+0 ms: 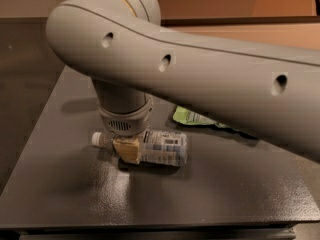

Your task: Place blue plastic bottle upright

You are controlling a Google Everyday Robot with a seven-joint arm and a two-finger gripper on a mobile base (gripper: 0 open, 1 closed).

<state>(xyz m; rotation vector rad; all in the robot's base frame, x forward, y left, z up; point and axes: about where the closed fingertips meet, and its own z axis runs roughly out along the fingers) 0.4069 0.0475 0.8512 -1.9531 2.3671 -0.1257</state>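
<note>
The blue plastic bottle (pixel 162 147) lies on its side on the dark table (pixel 75 194), white cap (pixel 96 138) pointing left, clear body with a pale printed label. My gripper (pixel 128 150) comes straight down from the big grey arm (pixel 200 69) and straddles the bottle just behind its neck. One tan finger pad (pixel 127 151) presses on the near side of the bottle; the other finger is hidden behind it. The gripper is still closing on the bottle, which sits level at or just above the tabletop.
A green crumpled packet (pixel 192 117) lies behind the bottle, partly hidden under the arm. The table's front edge (pixel 150 229) runs along the bottom and its left edge (pixel 30 134) drops to a dark floor. The arm covers the right side.
</note>
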